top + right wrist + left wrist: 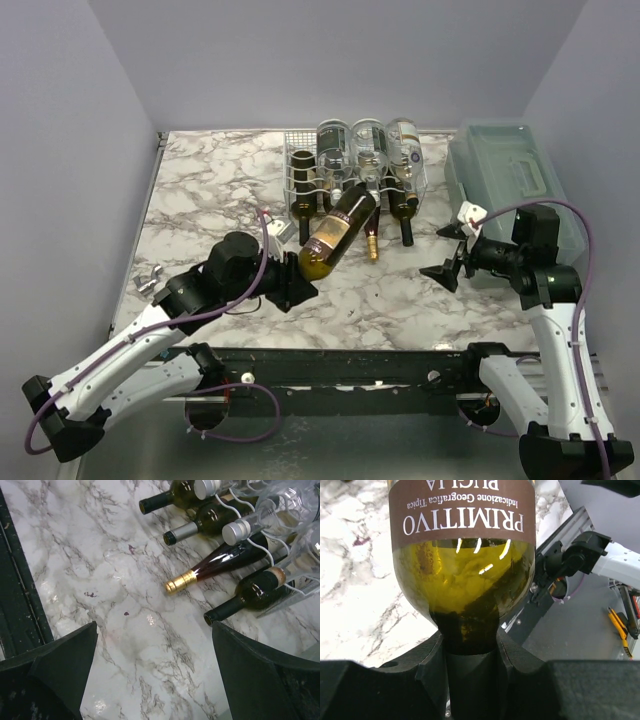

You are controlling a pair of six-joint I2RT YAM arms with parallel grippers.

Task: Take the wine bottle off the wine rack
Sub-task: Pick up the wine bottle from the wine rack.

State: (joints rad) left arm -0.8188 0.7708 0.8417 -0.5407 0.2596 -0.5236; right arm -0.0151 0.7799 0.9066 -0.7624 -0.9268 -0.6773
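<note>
Before the wire rack, left hand clamps glossy bottle, seemingly at neck; right hand gapes.

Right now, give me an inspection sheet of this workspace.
Surface: marble table, a few small dark specks.
Job's things: white wire rack at the back, other bottles lying in it; brown-labelled wine bottle tilted in front of it.
Clutter: green-grey plastic box right of the rack; small metal piece near the left edge.
Grippers: left gripper shut on the wine bottle's neck; right gripper open, holding nothing.
Cables: left purple cable and right purple cable loop loosely along the arms.
Surroundings: plain grey walls.
</note>
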